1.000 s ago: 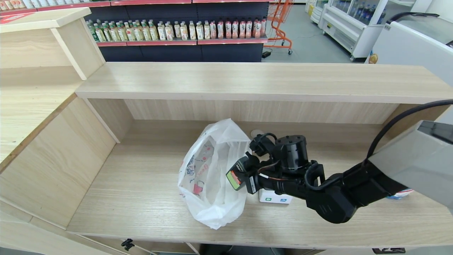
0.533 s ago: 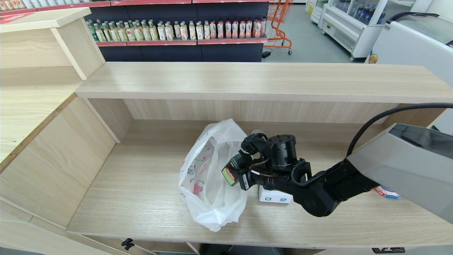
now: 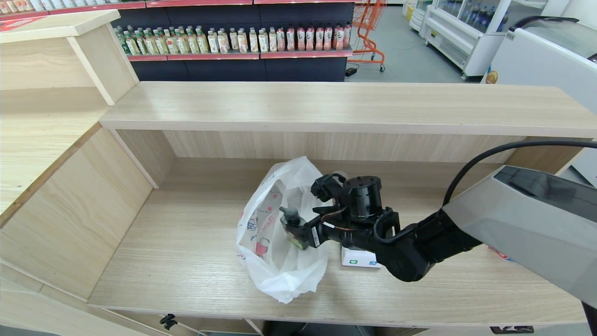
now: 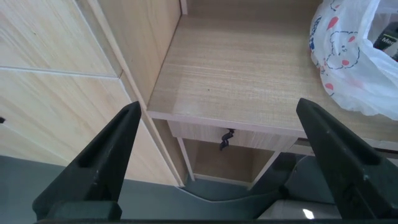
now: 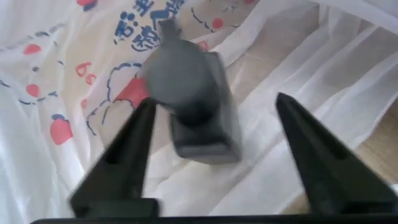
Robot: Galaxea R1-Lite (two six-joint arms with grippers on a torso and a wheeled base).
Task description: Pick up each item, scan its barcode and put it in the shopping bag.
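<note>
A white plastic shopping bag [image 3: 273,261] with red and blue print stands open in the middle of the counter. My right gripper [image 3: 298,232] is inside its mouth. In the right wrist view the right gripper [image 5: 214,102] is open, and a dark pump-top bottle [image 5: 193,112] sits blurred between the spread fingers, touching neither, with the bag's printed film [image 5: 68,74] behind it. The bottle's [image 3: 290,219] pump head shows inside the bag. My left gripper [image 4: 217,106] hangs open and empty above the level of the counter's front edge, with the bag [image 4: 348,62] off to one side.
A small white box [image 3: 357,258] lies on the counter beside the bag, under my right arm. A red and white packet [image 3: 500,254] peeks out at the far right. A raised wooden ledge [image 3: 345,107] runs along the back and a side wall [image 3: 79,205] closes the left.
My right arm has pushed left and down into the bag's mouth. The bottle, gripped before with its label showing, now sits loose between opened fingers.
</note>
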